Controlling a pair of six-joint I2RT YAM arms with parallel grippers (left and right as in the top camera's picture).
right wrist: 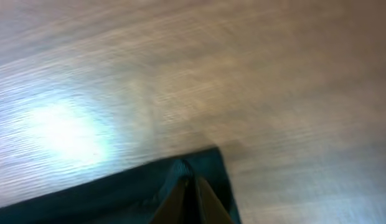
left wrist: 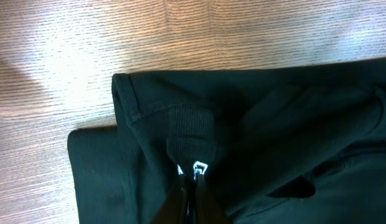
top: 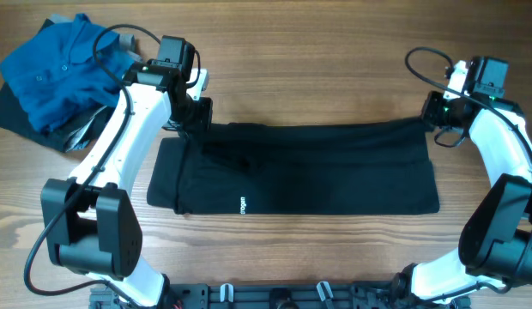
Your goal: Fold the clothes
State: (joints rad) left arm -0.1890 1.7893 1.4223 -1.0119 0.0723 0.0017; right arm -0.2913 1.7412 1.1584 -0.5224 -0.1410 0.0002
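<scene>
The black garment lies flat across the middle of the table as a wide band, its small white logo near the front edge. My left gripper is shut on a ribbed fold of the black cloth at the garment's far left corner. My right gripper is shut on the far right corner. In both wrist views the fingers pinch a raised ridge of black fabric. The neck tag is not visible.
A bright blue collared shirt lies crumpled on darker cloth at the far left corner of the table. Bare wood shows behind and in front of the garment. The arm bases stand at the front edge.
</scene>
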